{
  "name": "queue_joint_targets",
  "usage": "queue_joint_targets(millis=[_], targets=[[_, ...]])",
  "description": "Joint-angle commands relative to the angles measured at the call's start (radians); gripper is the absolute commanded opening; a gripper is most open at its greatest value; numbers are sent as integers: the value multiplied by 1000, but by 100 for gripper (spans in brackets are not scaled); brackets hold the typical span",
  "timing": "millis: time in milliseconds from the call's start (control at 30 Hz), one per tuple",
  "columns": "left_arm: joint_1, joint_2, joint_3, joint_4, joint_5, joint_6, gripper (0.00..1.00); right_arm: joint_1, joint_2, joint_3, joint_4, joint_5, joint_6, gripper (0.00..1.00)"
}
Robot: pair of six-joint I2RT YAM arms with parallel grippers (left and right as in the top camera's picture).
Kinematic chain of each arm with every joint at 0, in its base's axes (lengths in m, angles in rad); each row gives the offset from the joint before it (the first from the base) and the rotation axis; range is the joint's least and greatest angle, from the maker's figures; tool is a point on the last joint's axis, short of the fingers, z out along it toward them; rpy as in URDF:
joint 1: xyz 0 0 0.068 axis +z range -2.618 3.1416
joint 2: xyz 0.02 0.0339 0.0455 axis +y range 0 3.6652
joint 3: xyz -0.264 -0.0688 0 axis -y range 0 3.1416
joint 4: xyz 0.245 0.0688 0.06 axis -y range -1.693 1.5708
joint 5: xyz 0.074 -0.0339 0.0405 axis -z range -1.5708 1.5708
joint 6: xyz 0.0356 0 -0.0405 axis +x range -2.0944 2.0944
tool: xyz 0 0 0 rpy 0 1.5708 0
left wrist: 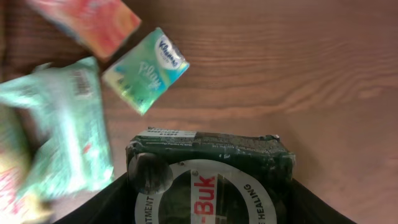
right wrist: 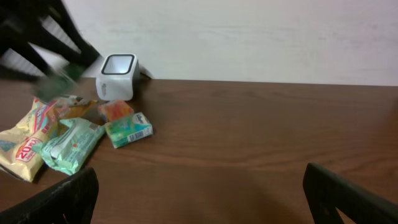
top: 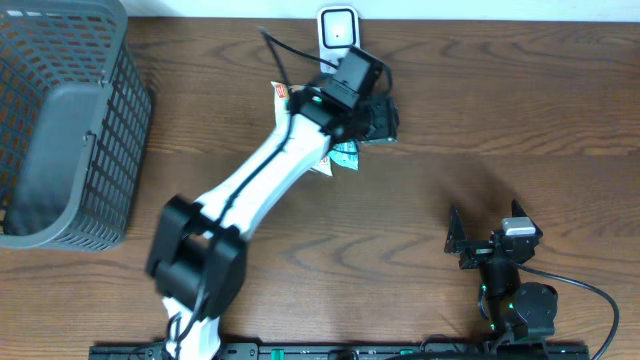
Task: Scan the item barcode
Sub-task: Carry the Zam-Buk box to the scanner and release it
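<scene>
My left gripper (top: 383,118) (left wrist: 208,200) is shut on a dark green packet (left wrist: 208,163) with a round white label in red lettering. It holds the packet above the table, just below and to the right of the white barcode scanner (top: 338,28) (right wrist: 117,76) at the table's far edge. In the right wrist view the left arm and the packet (right wrist: 56,85) appear blurred to the left of the scanner. My right gripper (top: 458,240) (right wrist: 202,199) stands open near the front right of the table, with nothing between its fingers.
A pile of items lies under the left arm: a green tissue pack (left wrist: 146,70) (right wrist: 129,129), an orange pack (left wrist: 87,22) (right wrist: 115,110), a pale green wipes pack (left wrist: 68,130) (right wrist: 68,144) and a yellow snack bag (right wrist: 28,146). A grey plastic basket (top: 60,120) stands at far left.
</scene>
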Motion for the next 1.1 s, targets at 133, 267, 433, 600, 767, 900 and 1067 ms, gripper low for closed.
queue_joint_targets(millis=[133, 267, 433, 600, 767, 900, 1067], targets=[[-5, 149, 3, 74, -35, 18, 91, -8, -4, -2, -5, 5, 0, 99], [-3, 140, 3, 73, -35, 18, 98, -8, -4, -2, -5, 5, 0, 99], [11, 80, 3, 61, -35, 18, 98, -8, -4, -2, -5, 5, 0, 99], [13, -13, 3, -46, -35, 18, 98, -8, -4, -2, -5, 5, 0, 99], [108, -126, 3, -245, -208, 18, 98, -8, -4, -2, -5, 5, 0, 99], [241, -186, 3, -370, -288, 18, 98, -8, -4, -2, -5, 5, 0, 99], [407, -192, 3, -536, -374, 17, 98, -8, -4, -2, -5, 5, 0, 99]])
